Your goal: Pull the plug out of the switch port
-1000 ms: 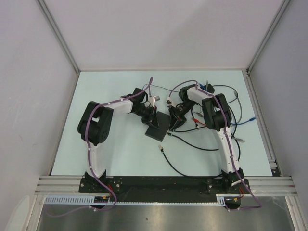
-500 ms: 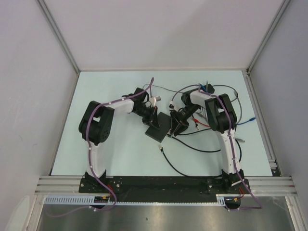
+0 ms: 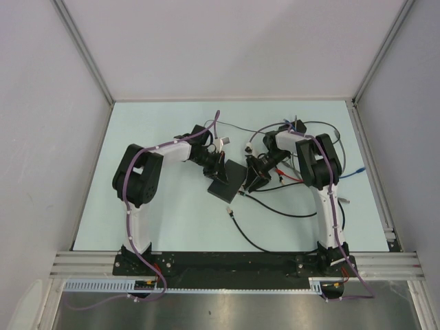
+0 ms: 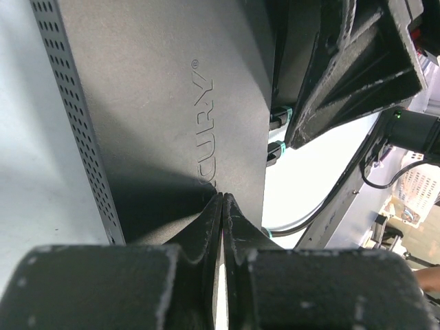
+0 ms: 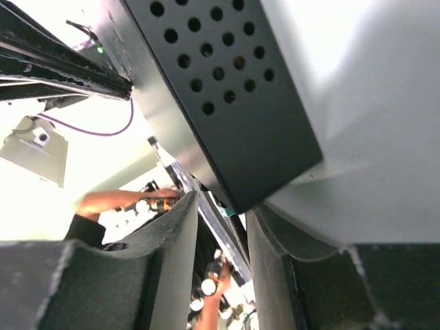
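The flat matte-black switch box (image 3: 231, 181) lies mid-table. My left gripper (image 3: 219, 168) is shut, its tips (image 4: 223, 199) resting on the box's top face (image 4: 165, 103). Two teal-tipped plugs (image 4: 278, 117) sit in sockets on the box's right edge, where the switch port is. My right gripper (image 3: 254, 182) is at that edge. In the right wrist view its jaws (image 5: 221, 204) stand apart just below the box's perforated corner (image 5: 227, 103), with a bit of teal plug (image 5: 226, 212) in the gap. A black cable (image 3: 275, 207) runs off to the right.
Loose black cables loop over the table's right half, one ending in a small connector (image 3: 231, 212). Red clip leads (image 3: 283, 176) and a blue cable (image 3: 354, 172) lie near the right arm. Frame rails (image 3: 234, 263) border the near edge, and grey walls close in the table.
The right gripper's jaws have widened and its wrist has shifted slightly right and nearer along the box's edge. The left gripper and the box have stayed put.
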Robot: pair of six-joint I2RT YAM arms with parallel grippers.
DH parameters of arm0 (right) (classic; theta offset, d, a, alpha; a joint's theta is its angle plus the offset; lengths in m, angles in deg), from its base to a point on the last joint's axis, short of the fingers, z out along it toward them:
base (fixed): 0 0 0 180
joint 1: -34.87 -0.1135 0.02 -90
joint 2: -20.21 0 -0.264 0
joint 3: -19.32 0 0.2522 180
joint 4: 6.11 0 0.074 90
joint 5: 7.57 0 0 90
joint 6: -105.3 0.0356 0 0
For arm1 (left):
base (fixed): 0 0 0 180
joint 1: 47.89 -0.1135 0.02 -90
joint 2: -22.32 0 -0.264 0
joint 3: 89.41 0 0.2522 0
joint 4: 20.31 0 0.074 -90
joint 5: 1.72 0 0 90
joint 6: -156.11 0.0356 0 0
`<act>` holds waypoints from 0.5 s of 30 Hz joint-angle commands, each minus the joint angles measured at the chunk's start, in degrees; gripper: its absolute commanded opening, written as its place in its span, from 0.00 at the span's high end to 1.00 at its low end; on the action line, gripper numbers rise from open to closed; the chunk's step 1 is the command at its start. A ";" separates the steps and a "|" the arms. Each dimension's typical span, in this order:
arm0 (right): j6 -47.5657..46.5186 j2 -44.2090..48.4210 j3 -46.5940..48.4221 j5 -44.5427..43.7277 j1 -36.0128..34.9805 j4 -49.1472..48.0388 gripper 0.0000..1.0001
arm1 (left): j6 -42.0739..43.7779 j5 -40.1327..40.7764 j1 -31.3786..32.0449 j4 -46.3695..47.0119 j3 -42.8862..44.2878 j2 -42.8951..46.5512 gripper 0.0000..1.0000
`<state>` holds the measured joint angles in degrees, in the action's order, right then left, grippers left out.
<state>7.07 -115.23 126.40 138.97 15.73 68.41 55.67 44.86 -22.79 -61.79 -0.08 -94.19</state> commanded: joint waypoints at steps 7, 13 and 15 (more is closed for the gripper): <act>12.18 -3.35 -8.76 -15.83 0.42 -23.21 0.58 | 4.81 14.06 -0.76 0.57 -0.77 -2.76 0.94; 11.92 -3.25 -9.12 -17.77 -0.20 -23.84 0.65 | 5.07 14.24 -0.58 0.48 -0.51 -2.85 0.94; 11.31 -3.34 -9.12 -18.39 0.06 -23.23 0.67 | 4.99 14.33 -0.58 0.48 -0.51 -2.67 0.94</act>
<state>17.34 -112.23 120.08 141.48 15.97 54.48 55.98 45.21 -22.90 -61.97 0.10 -94.17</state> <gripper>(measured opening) 0.343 0.067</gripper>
